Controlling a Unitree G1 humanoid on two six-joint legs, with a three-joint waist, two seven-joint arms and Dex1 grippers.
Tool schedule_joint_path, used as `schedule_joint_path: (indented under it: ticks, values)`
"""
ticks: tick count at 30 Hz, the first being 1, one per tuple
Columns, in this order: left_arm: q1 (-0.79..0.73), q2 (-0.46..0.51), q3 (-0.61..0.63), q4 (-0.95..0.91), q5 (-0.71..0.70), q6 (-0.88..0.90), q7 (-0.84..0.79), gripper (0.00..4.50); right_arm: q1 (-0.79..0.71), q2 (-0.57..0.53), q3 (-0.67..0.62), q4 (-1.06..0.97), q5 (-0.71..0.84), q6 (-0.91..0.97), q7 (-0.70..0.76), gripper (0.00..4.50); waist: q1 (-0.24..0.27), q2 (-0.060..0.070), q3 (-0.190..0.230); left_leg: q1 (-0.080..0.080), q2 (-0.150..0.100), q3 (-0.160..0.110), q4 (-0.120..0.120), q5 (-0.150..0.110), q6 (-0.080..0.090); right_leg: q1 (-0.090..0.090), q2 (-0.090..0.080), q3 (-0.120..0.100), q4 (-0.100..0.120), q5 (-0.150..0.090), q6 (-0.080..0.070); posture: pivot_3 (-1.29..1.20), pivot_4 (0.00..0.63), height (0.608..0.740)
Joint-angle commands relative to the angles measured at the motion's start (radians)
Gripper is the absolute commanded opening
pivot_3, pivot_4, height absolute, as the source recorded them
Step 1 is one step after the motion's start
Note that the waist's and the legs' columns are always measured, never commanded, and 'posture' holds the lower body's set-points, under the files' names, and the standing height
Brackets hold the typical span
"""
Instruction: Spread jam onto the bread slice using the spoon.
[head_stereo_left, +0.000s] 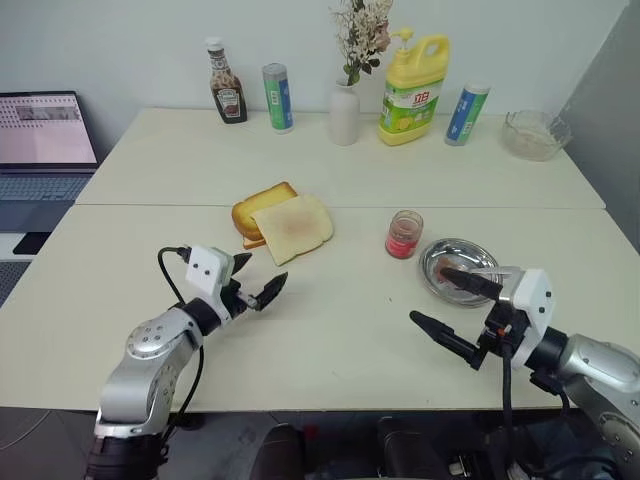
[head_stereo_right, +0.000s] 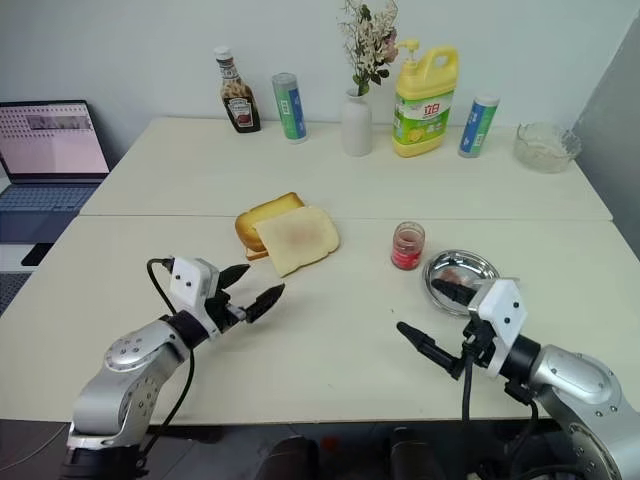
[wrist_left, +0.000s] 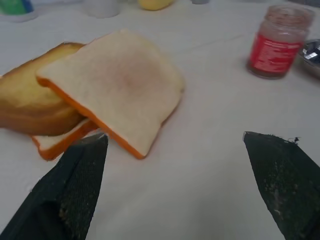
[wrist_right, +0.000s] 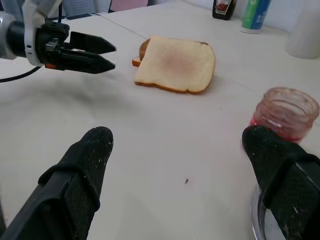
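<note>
The thin pale cream bread slice with its light brown toasted centre lies mid-table, propped on a thicker golden-yellow toast. The small clear glass jar of reddish-pink jam stands just beside the round steel dish. The left gripper hovers near the bread, fingers spread and empty; the right gripper, likewise spread and empty, hangs beside the dish

On the cream table: two thin pale bread slices, one thicker golden toast, one small glass jam jar, one round steel dish. At the far edge: one brown ketchup bottle, two cylindrical cans, one white vase, one yellow detergent bottle, one clear glass bowl. One laptop beside.
</note>
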Motion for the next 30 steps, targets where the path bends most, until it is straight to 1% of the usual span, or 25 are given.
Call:
schedule_joint_path:
  ticks: [1,4,6,10,15,18,21,24,25,30]
  values:
    - [-0.078,-0.028,0.044,0.039,-0.064,0.11,0.06,4.5,-0.071,-0.009,0.015,-0.049,0.028,0.058,-0.043,4.47,0.001,0.0,0.0,0.0,0.0,0.0,0.0,0.0,0.0,0.0,0.0,0.0,0.0,0.0,0.0,0.0,0.15,0.74]
    - [-0.138,-0.063,0.059,0.069,-0.118,0.206,0.097,4.5,-0.108,-0.007,0.022,-0.058,0.037,0.076,-0.057,4.47,0.002,-0.001,0.0,-0.001,-0.001,-0.001,0.0,0.0,0.0,0.0,0.0,-0.001,0.0,0.0,0.0,0.0,0.15,0.74]
    - [-0.165,-0.077,0.076,0.085,-0.136,0.237,0.118,4.5,-0.117,-0.007,0.023,-0.065,0.043,0.084,-0.063,4.47,0.002,-0.001,0.0,-0.002,-0.001,-0.002,0.0,0.0,0.0,0.0,0.0,-0.002,-0.001,0.0,0.0,0.0,0.15,0.74]
    - [-0.269,-0.097,0.126,0.199,-0.17,0.303,0.171,4.5,-0.131,-0.002,0.034,-0.071,0.047,0.093,-0.073,4.47,0.002,-0.002,0.0,-0.002,-0.001,-0.005,0.001,0.0,0.0,0.0,0.0,-0.004,0.0,0.0,0.0,0.0,0.15,0.74]
    - [-0.342,-0.122,0.142,0.291,-0.171,0.315,0.205,4.5,-0.133,-0.003,0.04,-0.071,0.044,0.09,-0.072,4.47,0.002,-0.002,0.0,-0.003,-0.001,-0.006,0.001,0.0,0.0,0.0,0.0,-0.005,-0.001,0.0,0.0,0.0,0.15,0.74]
    - [-0.359,-0.119,0.112,0.315,-0.152,0.307,0.188,4.5,-0.133,-0.002,0.04,-0.072,0.044,0.09,-0.074,4.47,0.001,-0.002,0.0,-0.004,-0.001,-0.007,0.001,0.0,0.0,0.0,0.0,-0.005,-0.001,0.0,0.0,0.0,0.15,0.74]
    - [-0.387,-0.139,0.114,0.357,-0.162,0.321,0.202,4.5,-0.13,0.0,0.042,-0.081,0.045,0.09,-0.08,4.47,0.002,-0.002,0.0,-0.004,-0.001,-0.008,0.001,0.0,0.0,0.0,0.0,-0.006,-0.001,0.0,0.0,0.0,0.15,0.74]
    - [-0.404,-0.151,0.117,0.373,-0.173,0.333,0.198,3.92,-0.126,0.001,0.043,-0.087,0.045,0.09,-0.083,4.5,0.002,-0.002,0.0,-0.005,-0.001,-0.009,0.001,0.0,0.0,0.0,0.0,-0.008,-0.001,0.0,0.0,0.0,0.15,0.74]
    - [-0.405,-0.152,0.118,0.371,-0.175,0.336,0.195,3.66,-0.125,0.001,0.043,-0.089,0.044,0.09,-0.085,4.5,0.002,-0.002,0.0,-0.005,-0.001,-0.009,0.001,0.0,0.0,0.0,0.0,-0.008,-0.001,0.0,0.0,0.0,0.15,0.74]
    - [-0.408,-0.15,0.119,0.366,-0.176,0.362,0.202,2.04,-0.123,0.005,0.045,-0.093,0.04,0.087,-0.089,4.5,0.002,-0.002,0.0,-0.005,-0.001,-0.011,0.001,0.0,0.0,0.0,0.0,-0.01,-0.001,0.0,0.0,0.0,0.15,0.74]
